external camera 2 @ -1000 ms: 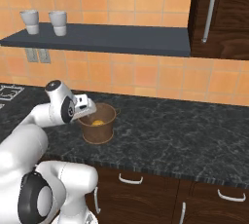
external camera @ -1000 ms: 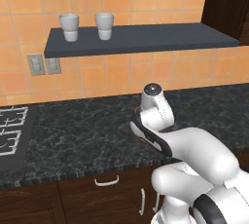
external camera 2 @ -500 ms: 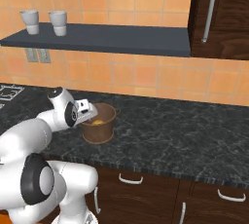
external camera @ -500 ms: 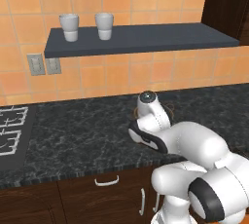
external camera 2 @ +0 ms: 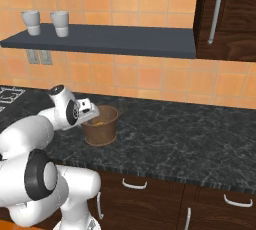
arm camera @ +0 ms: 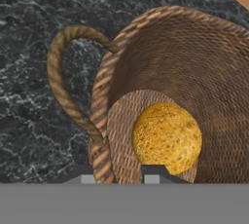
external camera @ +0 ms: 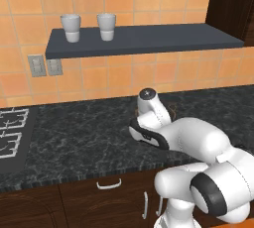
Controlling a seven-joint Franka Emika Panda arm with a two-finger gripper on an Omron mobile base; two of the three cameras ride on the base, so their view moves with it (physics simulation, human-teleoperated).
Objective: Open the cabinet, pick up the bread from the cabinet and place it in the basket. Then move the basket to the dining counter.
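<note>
The arm [external camera: 198, 142] hides most of the basket [external camera: 172, 108] in the left base view.

Both base views overlook the basket [external camera 2: 101, 125]; hand view peers inside.

The robot's white arm [external camera: 198, 142] is built of smooth, glossy, rounded shells that swell like tubes between its joints. Each joint is marked by a dark grey to black ring or band: one wide black collar circles the big rounded segment low in the left base view, and a thinner black curved seam runs along the segment above it. A round dark grey cap with a small pale centre tops the upper joint [external camera: 147, 93]. In the right base view the wrist carries a dark circular disc with a light rim, and beside it a small white boxy hand block [external camera 2: 86, 108] with dark spots. The two fingers [arm camera: 154, 171] show as small dark flat-topped tips with pale grey bases.
</note>
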